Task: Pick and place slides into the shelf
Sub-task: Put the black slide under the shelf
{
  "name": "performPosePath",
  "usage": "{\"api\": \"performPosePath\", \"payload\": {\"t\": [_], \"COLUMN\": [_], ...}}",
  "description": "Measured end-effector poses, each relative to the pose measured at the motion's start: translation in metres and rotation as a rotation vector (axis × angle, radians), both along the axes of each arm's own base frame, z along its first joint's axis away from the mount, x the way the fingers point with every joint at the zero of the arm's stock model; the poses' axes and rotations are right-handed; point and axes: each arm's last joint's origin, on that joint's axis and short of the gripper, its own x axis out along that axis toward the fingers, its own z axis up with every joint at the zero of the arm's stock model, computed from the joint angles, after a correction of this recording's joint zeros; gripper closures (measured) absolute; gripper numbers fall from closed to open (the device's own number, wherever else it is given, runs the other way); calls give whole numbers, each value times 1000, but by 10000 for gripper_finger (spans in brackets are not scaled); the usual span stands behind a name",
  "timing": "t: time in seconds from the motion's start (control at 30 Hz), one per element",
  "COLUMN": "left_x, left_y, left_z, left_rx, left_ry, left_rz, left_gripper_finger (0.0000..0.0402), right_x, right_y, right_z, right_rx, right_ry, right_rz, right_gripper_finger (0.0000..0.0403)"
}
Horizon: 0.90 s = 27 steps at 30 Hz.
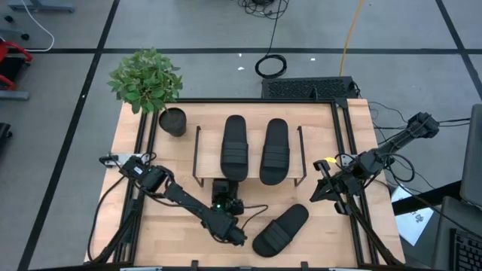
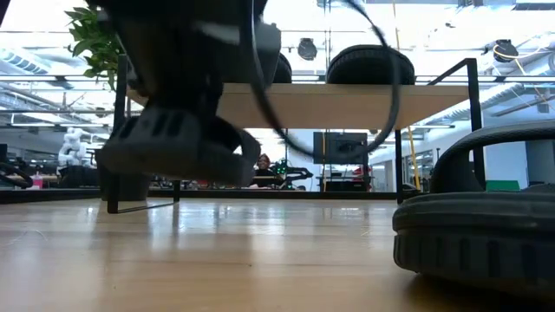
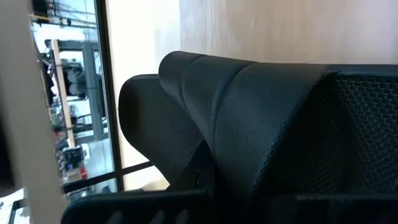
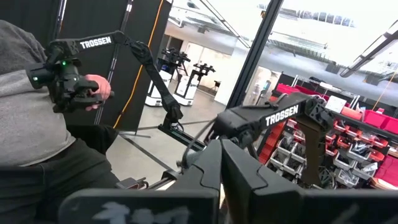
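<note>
Shelf (image 1: 173,226) front edge: left gripper (image 1: 235,239) beside slide (image 1: 280,229).

Overhead, table-level, 2 wrist cameras

We see matt black rubbery slides (image 1: 234,147) with ribbed straps. The shelf (image 1: 208,134) beneath them is pale smooth wood, framed in thin black metal

This is a robotics lab or workshop. A wooden surface (image 1: 346,226) stands on grey floor tiles with black seams, with cables (image 1: 271,66) strewn behind it. Past it the room opens into a bright hall with more robot arms on stands (image 4: 163,74), red parts bins (image 4: 373,118) on racks, and a person (image 4: 31,124) holding a handheld arm controller (image 4: 62,78).
</note>
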Motion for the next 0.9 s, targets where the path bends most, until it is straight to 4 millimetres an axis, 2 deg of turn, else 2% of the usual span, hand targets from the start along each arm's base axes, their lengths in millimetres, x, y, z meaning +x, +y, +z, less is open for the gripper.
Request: {"api": "performPosePath", "payload": {"t": [0.3,0.6,0.7,0.9], "left_x": [-11,-4,-4,-5], "left_y": [14,17,19,18], "left_z": [-21,-30,-30,-30], "left_rx": [45,-14,-37,-59], "left_ry": [100,41,64,86], "left_rz": [12,39,44,55], "left_gripper_finger": [396,387,356,249], "right_x": [0,0,0,0], "right_y": [0,0,0,0], "right_z": [0,0,0,0], "right_rx": [-12,-13,-13,-13], "right_ry": [-8,-8,-8,-8], "right_rz": [-2,-2,-2,-2], "right_gripper_finger": [403,403,403,403]}}
